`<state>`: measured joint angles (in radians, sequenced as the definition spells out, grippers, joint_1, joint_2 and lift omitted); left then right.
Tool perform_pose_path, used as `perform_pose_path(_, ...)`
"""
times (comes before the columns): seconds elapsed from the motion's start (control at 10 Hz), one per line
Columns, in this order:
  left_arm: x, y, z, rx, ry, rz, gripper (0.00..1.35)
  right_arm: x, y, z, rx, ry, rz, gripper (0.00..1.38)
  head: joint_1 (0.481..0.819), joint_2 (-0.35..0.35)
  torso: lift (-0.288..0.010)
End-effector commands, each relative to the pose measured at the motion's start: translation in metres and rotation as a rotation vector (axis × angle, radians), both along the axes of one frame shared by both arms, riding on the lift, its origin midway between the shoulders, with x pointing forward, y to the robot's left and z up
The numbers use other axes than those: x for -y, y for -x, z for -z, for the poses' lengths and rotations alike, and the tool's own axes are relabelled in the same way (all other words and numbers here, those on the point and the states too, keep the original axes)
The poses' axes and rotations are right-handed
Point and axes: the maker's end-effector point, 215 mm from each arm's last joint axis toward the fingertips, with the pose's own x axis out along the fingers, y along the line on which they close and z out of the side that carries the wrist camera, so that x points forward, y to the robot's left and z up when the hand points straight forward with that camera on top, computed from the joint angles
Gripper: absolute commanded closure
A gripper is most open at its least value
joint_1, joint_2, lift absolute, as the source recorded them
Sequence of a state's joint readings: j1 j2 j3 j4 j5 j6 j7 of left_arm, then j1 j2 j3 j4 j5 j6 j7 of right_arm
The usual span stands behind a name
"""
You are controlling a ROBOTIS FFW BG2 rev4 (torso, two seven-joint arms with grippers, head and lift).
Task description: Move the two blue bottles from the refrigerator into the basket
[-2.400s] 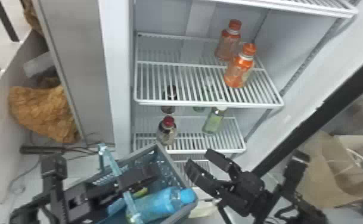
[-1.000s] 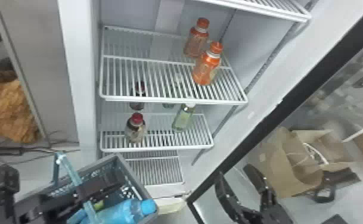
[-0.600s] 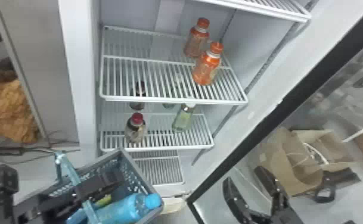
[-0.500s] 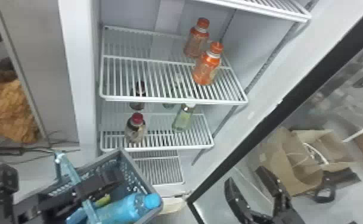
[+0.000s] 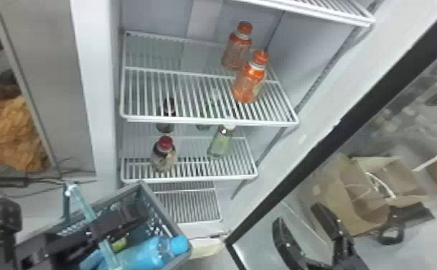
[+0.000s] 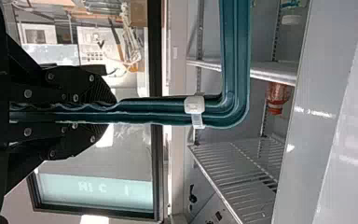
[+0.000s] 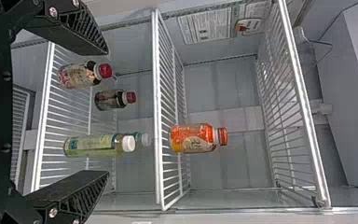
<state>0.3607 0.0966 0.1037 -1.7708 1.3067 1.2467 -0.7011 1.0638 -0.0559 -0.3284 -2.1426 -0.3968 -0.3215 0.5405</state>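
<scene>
My left gripper [image 5: 120,219] is at the grey basket [image 5: 162,212], lower left in the head view. In the left wrist view, the left gripper [image 6: 109,113] is shut on the teal basket handle [image 6: 235,65]. A blue bottle [image 5: 140,253] lies in the basket, cap toward the right rim; a second blue piece [image 5: 92,259] beside it is mostly hidden by handle and arm. To the right, before the open door, my right gripper [image 5: 299,212] is open. In the right wrist view, the right gripper [image 7: 107,112] faces the shelves with nothing between its fingers.
Orange bottles [image 5: 248,80] stand on the upper refrigerator shelf [image 5: 178,97]. Below are red-capped dark bottles [image 5: 163,154] and a green bottle [image 5: 221,142]. The open glass door's black frame [image 5: 318,161] slants right, near a cardboard box [image 5: 350,186].
The head view has swung right, so refrigerator and basket appear farther left. Since about a second ago the basket has stayed about level, and my right gripper has shifted a little right.
</scene>
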Motion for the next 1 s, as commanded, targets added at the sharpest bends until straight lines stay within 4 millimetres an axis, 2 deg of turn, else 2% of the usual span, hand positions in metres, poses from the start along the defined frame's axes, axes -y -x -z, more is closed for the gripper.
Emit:
perform_pose_path(0.0, 0.0, -0.0008, -0.0005, 0.002, -0.001, 0.0, 1.2, 0.0003, 0.0003, 0.0006, -0.003, 0.002, 0.002, 0.13, 0.695, -0.35, -0.01)
perform_pose_path(0.9, 0.0018, -0.0017, 0.0043, 0.008, -0.021, -0.002, 1.2, 0.0018, 0.0015, 0.0095, -0.026, -0.003, 0.002, 0.14, 0.695, -0.35, -0.01)
